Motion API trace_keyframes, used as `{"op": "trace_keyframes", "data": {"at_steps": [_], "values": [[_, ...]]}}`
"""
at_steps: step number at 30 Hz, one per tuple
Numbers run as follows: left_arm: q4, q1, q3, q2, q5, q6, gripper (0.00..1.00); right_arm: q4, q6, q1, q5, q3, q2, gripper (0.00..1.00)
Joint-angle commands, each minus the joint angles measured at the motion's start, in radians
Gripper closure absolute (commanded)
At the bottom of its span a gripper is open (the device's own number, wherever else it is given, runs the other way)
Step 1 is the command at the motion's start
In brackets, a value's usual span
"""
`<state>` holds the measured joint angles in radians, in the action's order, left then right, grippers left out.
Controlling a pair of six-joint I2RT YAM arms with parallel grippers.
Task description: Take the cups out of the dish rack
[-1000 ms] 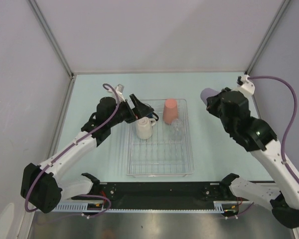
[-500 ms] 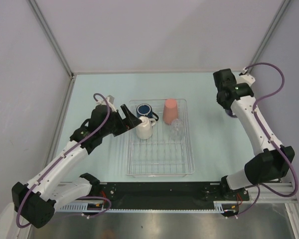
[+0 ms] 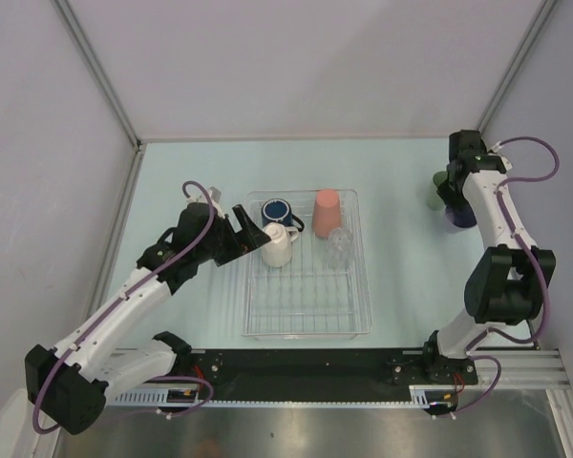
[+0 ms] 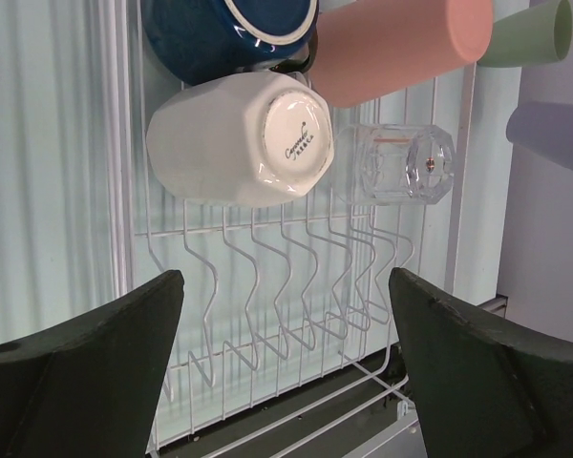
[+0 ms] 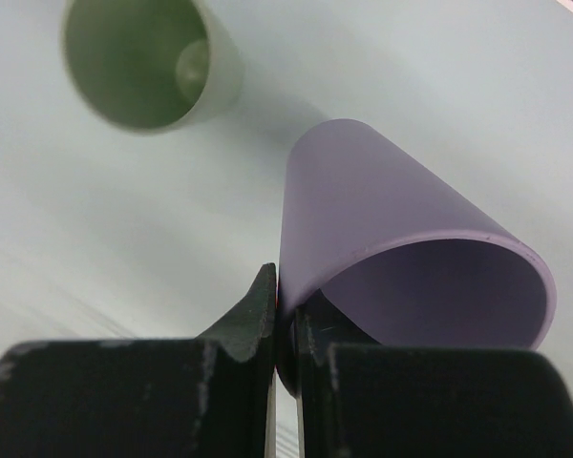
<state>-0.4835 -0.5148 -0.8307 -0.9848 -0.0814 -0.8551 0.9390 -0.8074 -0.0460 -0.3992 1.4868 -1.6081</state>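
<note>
The dish rack [image 3: 306, 310] holds a cream-white mug [image 3: 278, 248] [image 4: 239, 138], a dark blue mug [image 3: 276, 210] [image 4: 220, 33], a salmon tumbler [image 3: 327, 211] [image 4: 401, 48] and a clear glass [image 3: 339, 246] [image 4: 401, 162]. My left gripper [image 3: 249, 235] [image 4: 285, 291] is open just left of the white mug, touching nothing. At the far right, my right gripper [image 3: 456, 203] [image 5: 286, 310] is shut on the rim wall of the lavender cup [image 3: 462, 217] [image 5: 401, 239], one finger inside it and one outside. The sage green cup [image 3: 437, 191] [image 5: 148, 62] stands upright on the table beside it.
The front half of the rack shows only bare wire prongs [image 4: 286, 286]. The enclosure's right wall [image 3: 544, 114] rises close behind the right arm. A black rail [image 3: 306, 367] runs along the near edge between the arm bases.
The right arm swung out to the far right and lowered the lavender cup beside the green one. The left gripper drew back from the blue mug to beside the white mug, its jaws slightly narrower.
</note>
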Motion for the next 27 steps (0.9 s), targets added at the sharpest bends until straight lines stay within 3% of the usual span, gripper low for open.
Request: {"op": "trace_keyframes", "data": {"at_steps": [1,18,27], "values": [[0.002,-0.005,-0.004,-0.006,0.000,0.027,0.07,-0.054,0.020,-0.054,0.057,0.024,-0.068,1.00],[0.000,-0.011,-0.001,-0.069,0.003,0.016,0.07,-0.078,0.031,-0.118,0.129,0.090,-0.240,1.00],[0.002,-0.017,-0.011,-0.103,0.000,0.016,0.07,-0.075,0.040,-0.126,0.152,0.116,-0.288,0.87]]}}
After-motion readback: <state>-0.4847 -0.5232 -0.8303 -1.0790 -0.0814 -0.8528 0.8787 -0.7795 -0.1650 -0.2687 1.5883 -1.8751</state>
